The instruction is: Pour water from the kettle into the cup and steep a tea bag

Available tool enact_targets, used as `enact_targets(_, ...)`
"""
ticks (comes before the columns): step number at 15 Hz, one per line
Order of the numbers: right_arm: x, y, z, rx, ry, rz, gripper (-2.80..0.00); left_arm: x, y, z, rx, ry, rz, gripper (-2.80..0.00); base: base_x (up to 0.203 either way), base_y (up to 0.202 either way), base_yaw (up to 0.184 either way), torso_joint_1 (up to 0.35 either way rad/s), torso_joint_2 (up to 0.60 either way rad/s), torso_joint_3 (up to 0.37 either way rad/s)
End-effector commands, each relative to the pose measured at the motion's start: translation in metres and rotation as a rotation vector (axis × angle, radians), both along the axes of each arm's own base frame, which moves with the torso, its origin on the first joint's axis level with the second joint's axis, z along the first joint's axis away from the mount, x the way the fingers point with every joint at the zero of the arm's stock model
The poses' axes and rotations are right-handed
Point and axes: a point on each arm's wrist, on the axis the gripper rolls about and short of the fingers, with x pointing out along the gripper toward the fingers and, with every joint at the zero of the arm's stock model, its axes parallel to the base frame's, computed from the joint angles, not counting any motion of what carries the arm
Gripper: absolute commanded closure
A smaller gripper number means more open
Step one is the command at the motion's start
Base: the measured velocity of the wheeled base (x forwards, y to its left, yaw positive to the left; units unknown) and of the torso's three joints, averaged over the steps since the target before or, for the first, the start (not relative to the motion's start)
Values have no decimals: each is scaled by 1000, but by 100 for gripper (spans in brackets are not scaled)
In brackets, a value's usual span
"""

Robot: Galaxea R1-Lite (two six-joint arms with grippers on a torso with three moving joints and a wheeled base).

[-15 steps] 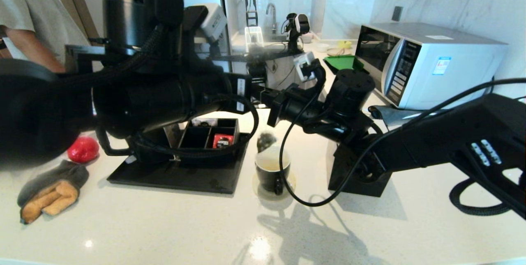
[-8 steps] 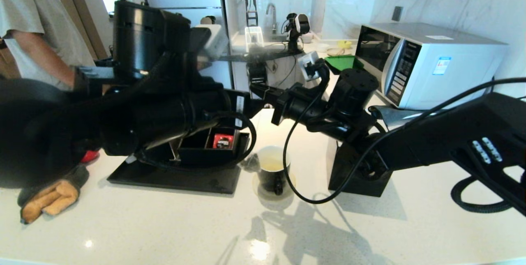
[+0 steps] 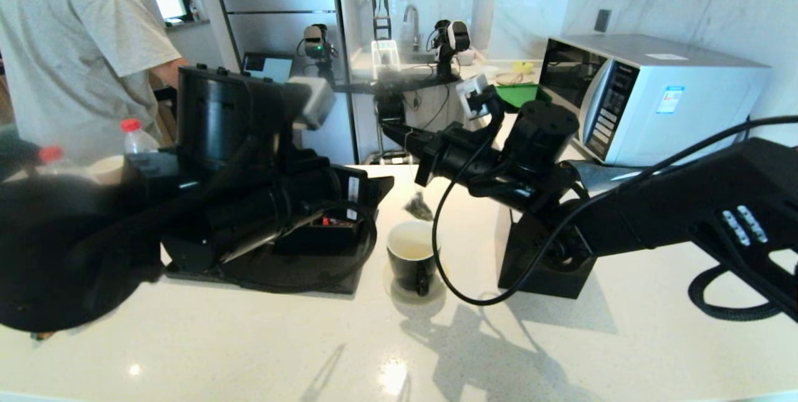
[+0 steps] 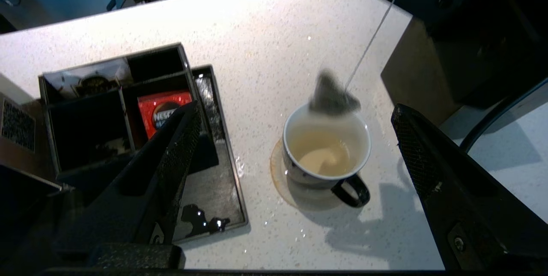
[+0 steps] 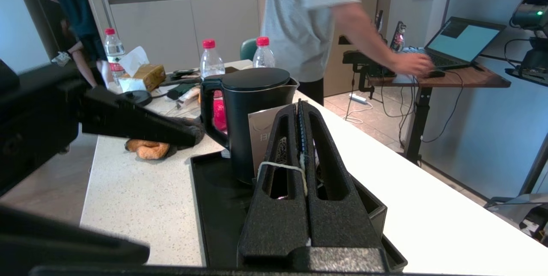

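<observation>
The black cup (image 3: 411,257) (image 4: 327,152) stands on the white counter, holding pale yellowish water (image 4: 325,149). Just over its far rim the grey tea bag (image 3: 419,205) (image 4: 333,96) hangs on a thin string (image 4: 372,40). That string is pinched in my right gripper (image 5: 299,105) (image 3: 393,120), which is shut high above the cup. My left gripper (image 4: 294,110) hovers open to the left of the cup with nothing between its fingers. In the right wrist view the black kettle (image 5: 252,109) stands upright on the black tray (image 5: 214,190); my left arm hides it in the head view.
A black organiser box with a red packet (image 4: 165,111) sits on the tray left of the cup. A black block (image 3: 542,265) stands right of the cup, a microwave (image 3: 648,96) behind it. Red-capped bottles (image 5: 209,60), a glove (image 5: 150,149) and a person (image 3: 75,47) are at the left.
The tea bag swung to the left of the cup and is above its rim again. My left arm has dropped lower. The person has stepped closer.
</observation>
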Motion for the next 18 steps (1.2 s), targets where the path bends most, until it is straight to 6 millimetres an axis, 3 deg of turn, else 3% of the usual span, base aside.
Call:
enact_targets(1, -1, 0, 1, 4, -6, 4, 0, -3, 3, -3, 5, 8, 4, -280, 0, 0, 0, 0, 0, 0)
enact_targets(4, -1, 0, 1, 5, -8, 4, 0, -8, 7, -8, 18, 20, 2, -280, 0, 0, 0, 0, 0, 0)
enact_targets(5, -2, -1, 3, 7, -11, 4, 0, -9, 8, -9, 22, 23, 2, 0, 0, 0, 0, 0, 0, 0)
enact_targets(10, -3, -2, 8, 14, -20, 4, 0, -11, 19, -9, 34, 17, 62, 0, 0, 0, 0, 0, 0, 0)
enact_targets(15, -3, -2, 9, 13, -26, 0, 0, -2, 54, -11, 31, 25, 183, 0, 0, 0, 0, 0, 0, 0)
enact_targets(18, -3, -2, 9, 15, -28, -1, 0, -7, 74, -21, 44, 51, 243, 0, 0, 0, 0, 0, 0, 0)
